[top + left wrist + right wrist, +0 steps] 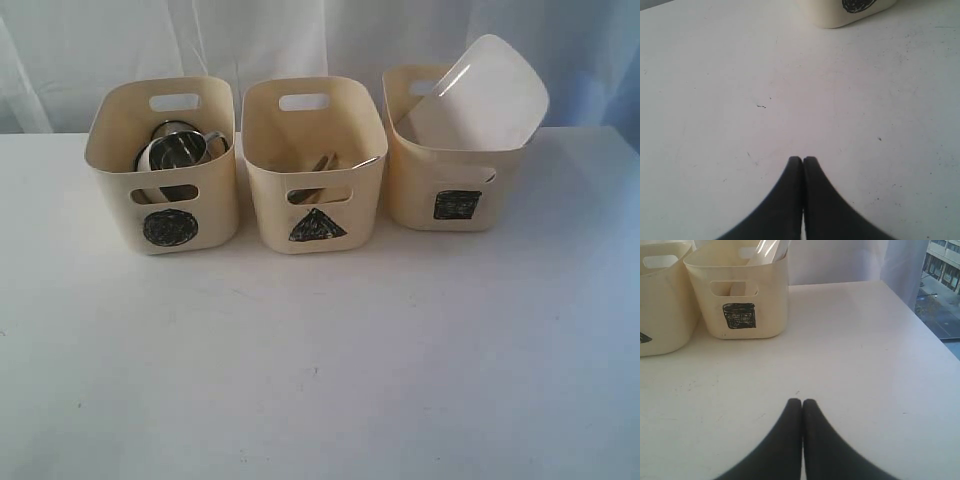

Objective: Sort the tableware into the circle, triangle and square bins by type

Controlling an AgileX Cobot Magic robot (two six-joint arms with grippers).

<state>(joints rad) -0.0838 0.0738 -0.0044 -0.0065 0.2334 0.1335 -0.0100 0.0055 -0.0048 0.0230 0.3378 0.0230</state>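
Three cream bins stand in a row at the back of the table. The circle bin [165, 165] on the left holds a steel mug [180, 150] and other steel ware. Wooden chopsticks [322, 163] lie inside the triangle bin [313, 175] in the middle. A large white square plate [485, 95] leans out of the square bin [450, 180] on the right. Neither arm shows in the exterior view. My left gripper [803, 159] is shut and empty over bare table, short of the circle bin [845, 11]. Shut and empty too, my right gripper [802, 401] hangs in front of the square bin [742, 295].
The white table [320, 360] stretches in front of the bins. A pale curtain [300, 40] hangs behind them. In the right wrist view the table's edge [927, 325] runs close by, with a window and street beyond it.
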